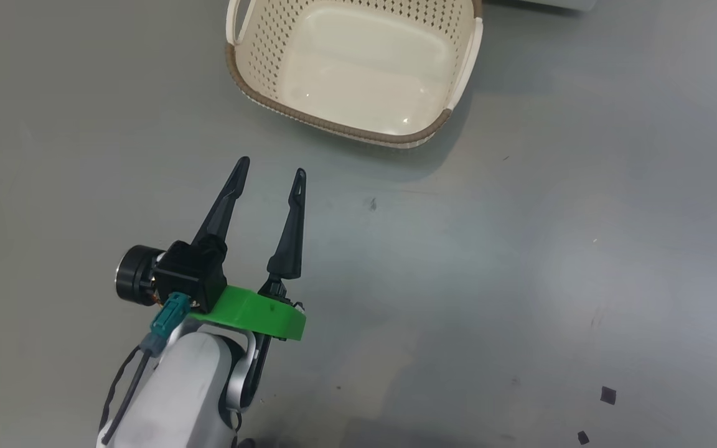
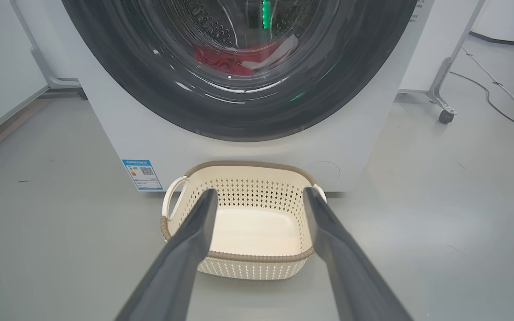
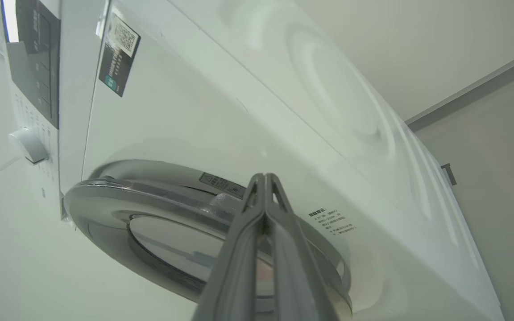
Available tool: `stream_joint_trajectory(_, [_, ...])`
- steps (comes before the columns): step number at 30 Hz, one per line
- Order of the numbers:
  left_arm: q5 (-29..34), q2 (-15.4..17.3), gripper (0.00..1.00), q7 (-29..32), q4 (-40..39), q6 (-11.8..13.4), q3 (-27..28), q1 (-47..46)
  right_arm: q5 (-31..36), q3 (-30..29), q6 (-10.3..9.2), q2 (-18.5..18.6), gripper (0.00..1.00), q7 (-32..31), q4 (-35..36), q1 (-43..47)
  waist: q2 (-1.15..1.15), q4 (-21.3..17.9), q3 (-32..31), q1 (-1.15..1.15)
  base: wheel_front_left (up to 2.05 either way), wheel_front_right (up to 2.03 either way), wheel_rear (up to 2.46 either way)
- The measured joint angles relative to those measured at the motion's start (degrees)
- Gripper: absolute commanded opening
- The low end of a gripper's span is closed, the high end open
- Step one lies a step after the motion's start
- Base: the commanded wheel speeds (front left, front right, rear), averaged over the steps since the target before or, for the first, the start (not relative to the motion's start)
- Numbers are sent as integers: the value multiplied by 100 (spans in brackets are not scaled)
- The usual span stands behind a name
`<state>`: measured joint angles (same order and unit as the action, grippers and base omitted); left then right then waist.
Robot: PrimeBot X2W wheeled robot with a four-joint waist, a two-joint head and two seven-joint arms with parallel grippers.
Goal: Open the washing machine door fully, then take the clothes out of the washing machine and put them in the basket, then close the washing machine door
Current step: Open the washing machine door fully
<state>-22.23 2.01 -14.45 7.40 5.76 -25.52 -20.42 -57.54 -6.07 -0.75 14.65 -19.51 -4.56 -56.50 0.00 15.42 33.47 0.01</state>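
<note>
The washing machine (image 2: pixel 118 133) fills the top of the left wrist view. Its door (image 2: pixel 150 89), a glossy black rim around clear glass, lies against the front. Red clothes (image 2: pixel 234 60) with white trim show through the glass inside the drum. The cream basket (image 2: pixel 248 257) stands empty on the floor just before the machine. My left gripper (image 2: pixel 260 194) is open, empty, and points at the basket from a short way off. From the head view the left gripper (image 1: pixel 271 169) hangs below the basket (image 1: pixel 333 127). My right gripper (image 3: pixel 263 179) is shut on nothing, its tips close to the door (image 3: pixel 105 196).
A blue sticker (image 2: pixel 142 174) marks the machine's lower left front. A wheeled frame leg (image 2: pixel 444 116) and a cable (image 2: pixel 498 93) lie to the machine's right. A control knob (image 3: pixel 27 145) sits on the panel. Small black marks (image 1: pixel 607 395) dot the grey floor.
</note>
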Motion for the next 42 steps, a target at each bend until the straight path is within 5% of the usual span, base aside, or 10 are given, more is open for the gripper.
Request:
stream_joint_trajectory(11, [-211, -19, 100, 0, -89, 29, -220, -258, -71, 247, -244, 119, 0, -525, -333, -914, 0, 391, 487, -1, 0, 0, 0])
stream_joint_trajectory(20, [-393, -35, 100, 0, -91, 51, -315, -319, -554, 121, -500, -160, 0, -834, -840, -1456, 0, 690, 714, -1, 0, 0, 0])
stream_joint_trajectory(42, [-450, -56, 100, 0, -74, 77, -446, -337, -1051, -234, -605, -253, 0, -1256, -1691, -2295, 0, 970, 791, -1, 0, 0, 0])
